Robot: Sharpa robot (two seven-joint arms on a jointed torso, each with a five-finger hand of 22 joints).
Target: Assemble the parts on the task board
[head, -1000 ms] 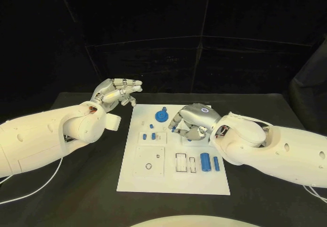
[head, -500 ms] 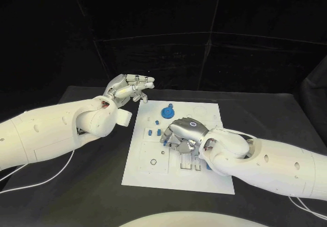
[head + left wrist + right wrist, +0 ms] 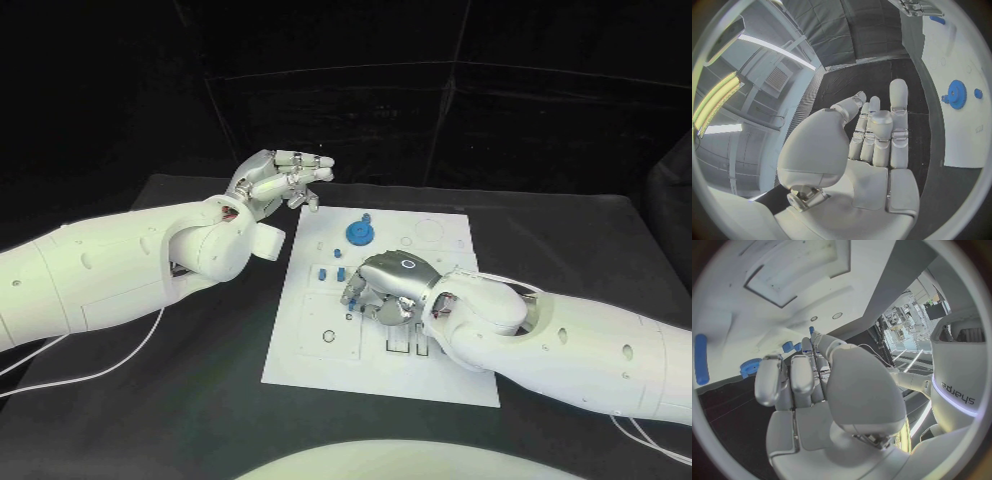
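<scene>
White task board [image 3: 433, 385] sits mid-desk with blue parts [image 3: 359, 234] near its far edge, right hand [image 3: 387, 289] curled low over it, grip unclear, left hand [image 3: 277, 182] raised empty, fingers loosely curled.

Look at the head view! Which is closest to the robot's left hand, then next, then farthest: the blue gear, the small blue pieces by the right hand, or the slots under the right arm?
From the left hand, raised off the board's far left corner:
1. Blue gear, near the board's far end.
2. Small blue pieces, mid-board, beside the right hand.
3. Slots, at the board's near end, partly under the right arm.
</scene>
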